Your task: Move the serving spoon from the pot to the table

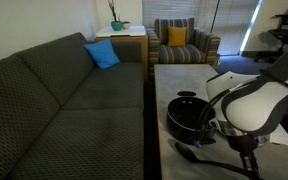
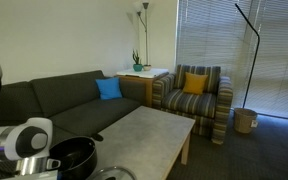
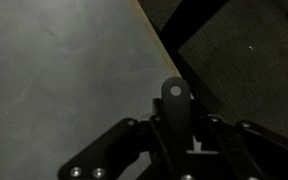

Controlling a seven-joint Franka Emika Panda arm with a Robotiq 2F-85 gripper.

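The wide black pot point(image 1: 189, 113) stands on the light grey table point(image 1: 184, 78) and shows in both exterior views point(image 2: 72, 155). The slim black serving spoon point(image 1: 189, 155) is out of the pot, low over the table just in front of it. Its handle runs back to my gripper point(image 1: 246, 158). In the wrist view my gripper point(image 3: 176, 130) is shut on the spoon handle, whose end with a hole point(image 3: 174, 93) sticks out between the fingers above the table top point(image 3: 64, 60). I cannot tell whether the spoon bowl touches the table.
A dark grey sofa point(image 1: 74, 90) with a blue cushion point(image 1: 102, 54) runs along the table's side. A striped armchair point(image 1: 182, 42) stands beyond the far end. A glass lid point(image 2: 109, 174) lies next to the pot. The table edge and dark carpet point(image 3: 234, 50) are near the gripper.
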